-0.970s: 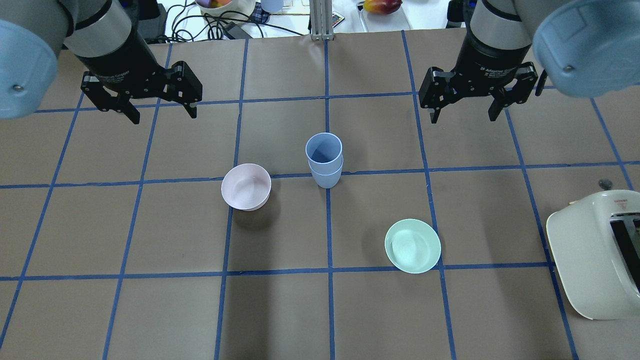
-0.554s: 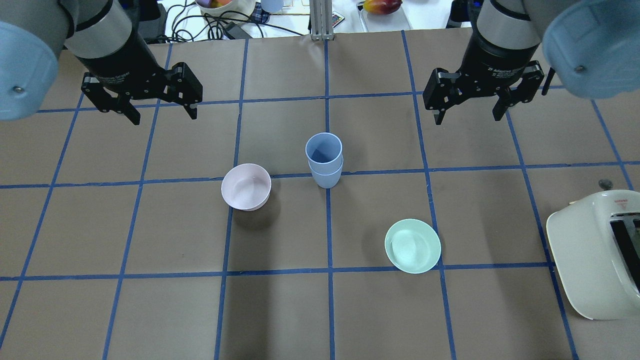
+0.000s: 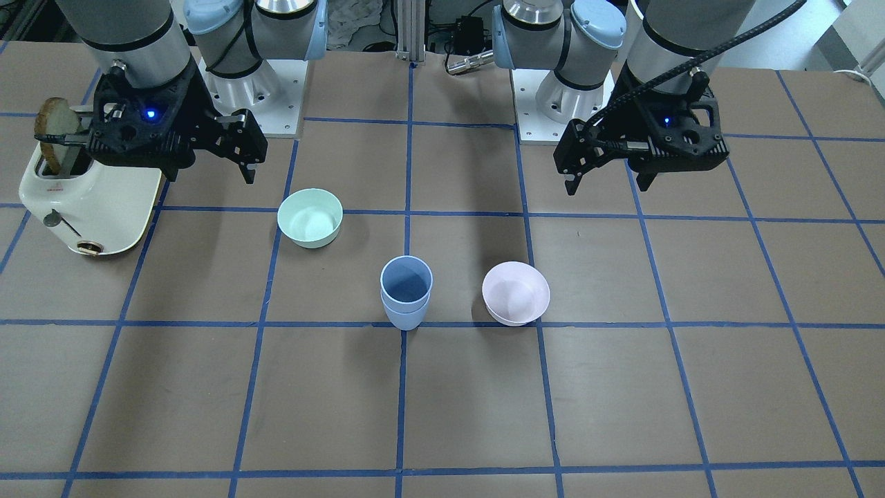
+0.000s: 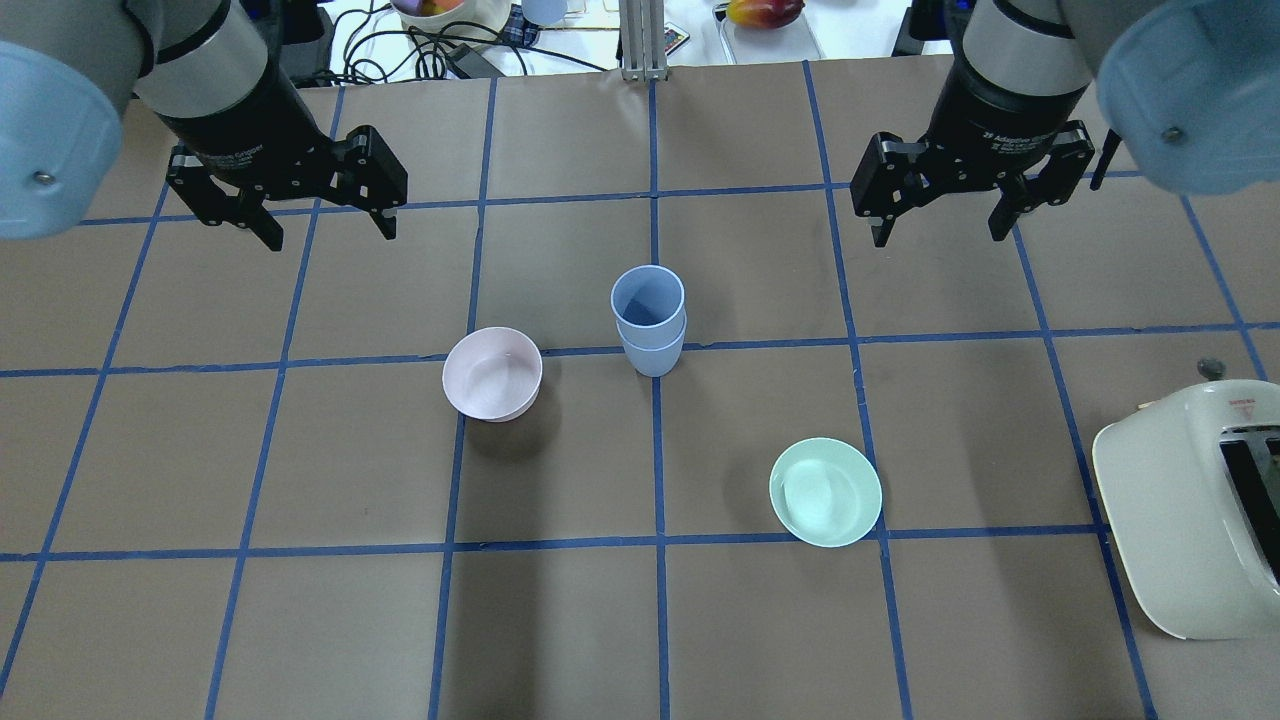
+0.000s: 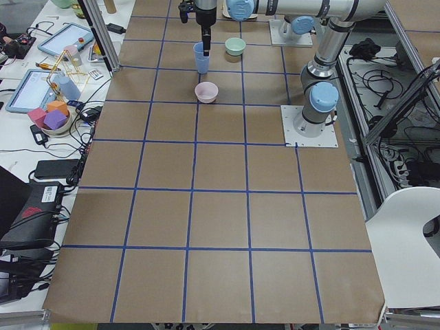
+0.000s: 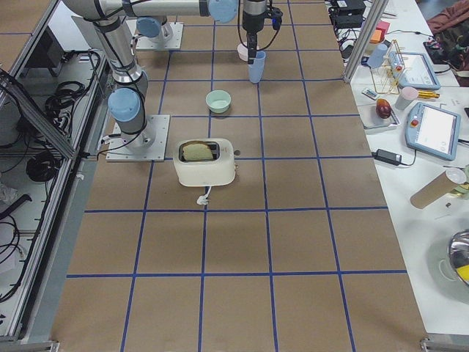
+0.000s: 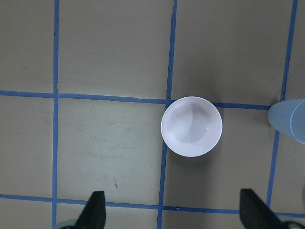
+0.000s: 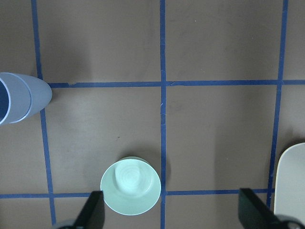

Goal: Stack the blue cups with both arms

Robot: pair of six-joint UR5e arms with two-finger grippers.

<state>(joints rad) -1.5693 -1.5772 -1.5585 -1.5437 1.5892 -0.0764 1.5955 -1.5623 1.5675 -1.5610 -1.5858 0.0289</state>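
Note:
The two blue cups (image 4: 649, 320) stand nested one inside the other at the table's middle, upright on a blue tape line. They also show in the front view (image 3: 406, 294), at the right edge of the left wrist view (image 7: 288, 121) and at the left edge of the right wrist view (image 8: 21, 102). My left gripper (image 4: 328, 228) is open and empty, high above the table, far left of the stack. My right gripper (image 4: 938, 232) is open and empty, high and far right of the stack. Nothing touches the cups.
A pale pink bowl (image 4: 492, 373) sits just left of the stack. A mint-green bowl (image 4: 825, 491) sits nearer and to the right. A white toaster (image 4: 1190, 510) with a bread slice stands at the right edge. Clutter lies beyond the table's far edge.
My right gripper has drifted slightly to the right and toward the table's far edge, still open. The left gripper and the stacked cups have hardly moved.

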